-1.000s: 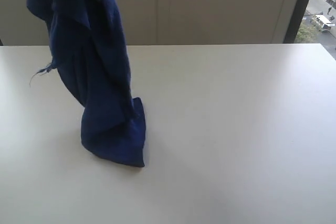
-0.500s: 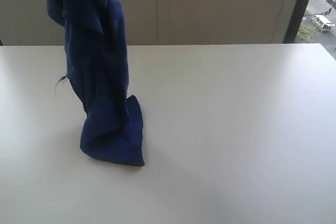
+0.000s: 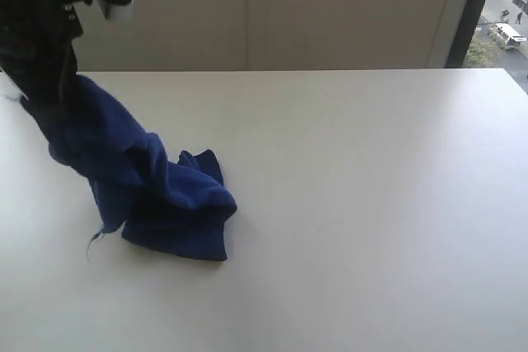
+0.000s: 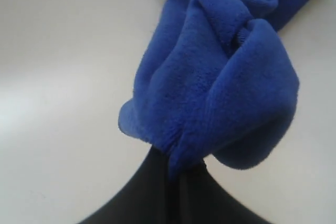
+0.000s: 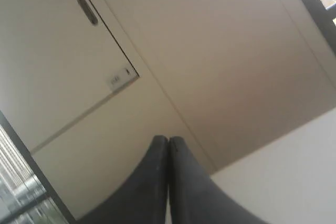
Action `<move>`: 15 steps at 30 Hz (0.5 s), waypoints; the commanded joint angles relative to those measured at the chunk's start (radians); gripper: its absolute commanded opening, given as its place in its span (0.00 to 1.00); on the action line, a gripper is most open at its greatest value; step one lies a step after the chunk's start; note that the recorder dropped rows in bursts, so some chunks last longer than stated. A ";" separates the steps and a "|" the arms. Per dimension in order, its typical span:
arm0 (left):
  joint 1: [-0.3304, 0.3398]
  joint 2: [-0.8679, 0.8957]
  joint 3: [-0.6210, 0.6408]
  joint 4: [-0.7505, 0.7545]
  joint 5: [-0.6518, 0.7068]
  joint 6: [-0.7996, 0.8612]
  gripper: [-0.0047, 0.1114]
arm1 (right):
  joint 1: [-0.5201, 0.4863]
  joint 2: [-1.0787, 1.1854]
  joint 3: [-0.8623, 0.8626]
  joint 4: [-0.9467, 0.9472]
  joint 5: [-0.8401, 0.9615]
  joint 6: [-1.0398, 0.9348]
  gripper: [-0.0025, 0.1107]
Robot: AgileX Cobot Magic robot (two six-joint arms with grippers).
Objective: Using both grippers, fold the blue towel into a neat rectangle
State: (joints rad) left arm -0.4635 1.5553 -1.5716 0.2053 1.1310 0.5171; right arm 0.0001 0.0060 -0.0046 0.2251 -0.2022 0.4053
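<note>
The blue towel (image 3: 165,195) lies in a crumpled heap on the left part of the table (image 3: 371,204). One end rises up and to the left into the left claw (image 4: 176,167), which the wrist view shows clamped shut on a thick bunched fold. A second ago the cloth hung as a tall twisted column with only its bottom end resting on the table. Now the left arm (image 3: 41,47) has come down and the column has slumped onto itself. A loose thread (image 3: 95,241) trails at the near left of the heap.

That leaves the towel no nearer a rectangle: it looks to need spreading flat before any fold can begin. Which corner or edge the claw holds I cannot tell, as the cloth is wadded around it.

The right claw (image 5: 168,145) is closed on nothing and points toward the wall (image 3: 330,14), outside the exterior view.

Bare table stretches wide to the right and front of the heap, giving room to lay the towel out. The held end is in the air above the table's left part.
</note>
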 commanded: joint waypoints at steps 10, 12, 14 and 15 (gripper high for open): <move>0.004 -0.009 0.249 0.149 0.090 -0.137 0.04 | 0.034 0.208 -0.133 -0.103 0.293 -0.033 0.02; 0.004 -0.009 0.251 0.159 0.088 -0.171 0.04 | 0.077 0.360 -0.213 -0.096 0.339 -0.123 0.02; 0.004 -0.013 0.251 0.202 0.086 -0.216 0.04 | 0.135 0.523 -0.314 -0.071 0.405 -0.231 0.02; 0.004 -0.015 0.251 0.226 0.084 -0.237 0.04 | 0.170 0.637 -0.370 -0.043 0.435 -0.285 0.02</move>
State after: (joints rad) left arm -0.4635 1.5553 -1.3274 0.3794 1.1273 0.3419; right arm 0.1016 0.4206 -0.2521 0.1519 0.1566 0.2736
